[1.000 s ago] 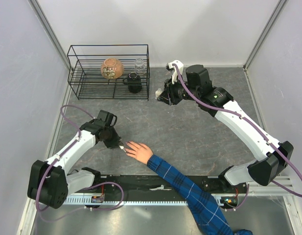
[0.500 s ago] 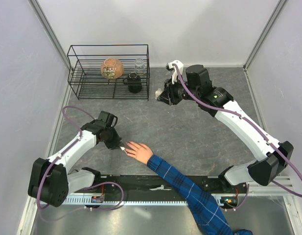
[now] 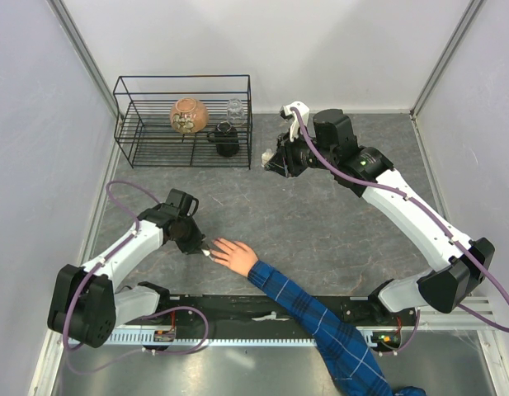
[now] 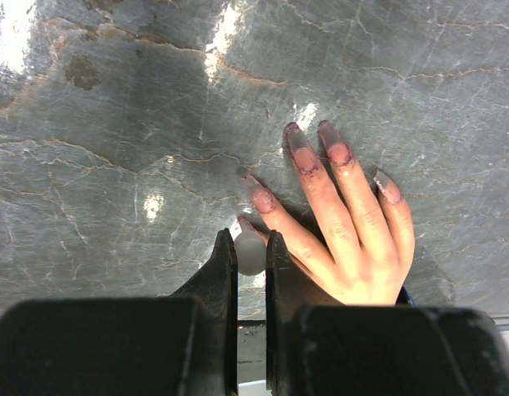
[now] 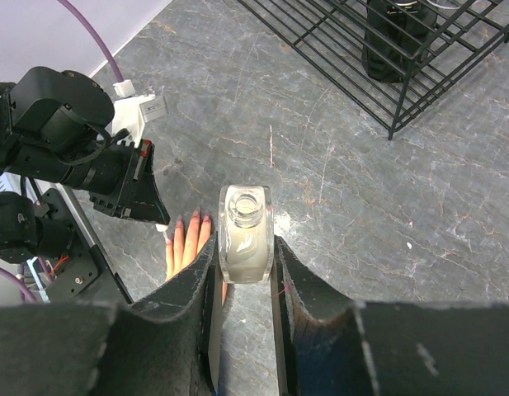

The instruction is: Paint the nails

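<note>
A bare hand (image 3: 235, 255) with a blue plaid sleeve (image 3: 320, 322) lies flat on the grey table. Its long nails (image 4: 300, 142) are stained dark pink. My left gripper (image 3: 203, 246) is shut on a small white cap (image 4: 250, 257), held right at the little finger's tip (image 4: 242, 225); the brush below the cap is hidden. My right gripper (image 3: 270, 161) is raised at the back middle and shut on a small clear open bottle (image 5: 246, 233) of pale liquid. The hand also shows in the right wrist view (image 5: 188, 243).
A black wire rack (image 3: 130, 124) at the back left holds a brown round pot (image 3: 189, 115), a glass jar (image 3: 235, 110) and a black cup (image 3: 226, 139). Grey walls enclose the table on three sides.
My left gripper has edged slightly along the little-finger side of the hand with the cap. The hand and the right arm have stayed still.
</note>
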Available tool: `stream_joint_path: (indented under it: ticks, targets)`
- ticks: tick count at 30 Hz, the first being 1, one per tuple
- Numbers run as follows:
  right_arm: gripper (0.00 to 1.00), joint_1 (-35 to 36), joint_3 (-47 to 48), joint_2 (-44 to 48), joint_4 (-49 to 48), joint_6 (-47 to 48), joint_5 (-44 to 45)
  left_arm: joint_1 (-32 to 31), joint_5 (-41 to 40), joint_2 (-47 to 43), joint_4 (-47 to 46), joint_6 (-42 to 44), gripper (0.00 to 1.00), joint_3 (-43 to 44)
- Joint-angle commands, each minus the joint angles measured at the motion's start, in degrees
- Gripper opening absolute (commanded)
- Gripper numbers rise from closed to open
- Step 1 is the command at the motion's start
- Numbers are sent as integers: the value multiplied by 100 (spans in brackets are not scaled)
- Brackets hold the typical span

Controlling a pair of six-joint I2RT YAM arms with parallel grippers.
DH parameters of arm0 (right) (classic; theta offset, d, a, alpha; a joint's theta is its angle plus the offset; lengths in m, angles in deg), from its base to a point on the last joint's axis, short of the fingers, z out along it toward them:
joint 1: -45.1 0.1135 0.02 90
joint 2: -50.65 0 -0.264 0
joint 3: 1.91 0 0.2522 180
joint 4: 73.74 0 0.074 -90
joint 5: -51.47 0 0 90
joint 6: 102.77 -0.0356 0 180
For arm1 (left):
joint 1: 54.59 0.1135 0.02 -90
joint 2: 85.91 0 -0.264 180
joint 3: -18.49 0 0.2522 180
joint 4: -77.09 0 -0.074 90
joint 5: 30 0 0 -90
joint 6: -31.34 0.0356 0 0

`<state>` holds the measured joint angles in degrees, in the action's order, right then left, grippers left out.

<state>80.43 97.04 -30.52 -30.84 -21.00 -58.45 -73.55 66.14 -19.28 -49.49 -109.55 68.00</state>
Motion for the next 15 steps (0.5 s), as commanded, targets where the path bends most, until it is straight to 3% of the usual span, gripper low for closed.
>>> stream_joint_path:
  ticks: [1,15]
  targets:
    - [0,-18,42,127,-295,-30,-108,33,-42,34,-143,9,2,-41]
    - [0,-35,86,101,-287,-3,-108,42,-147,43,-196,-35,2,20]
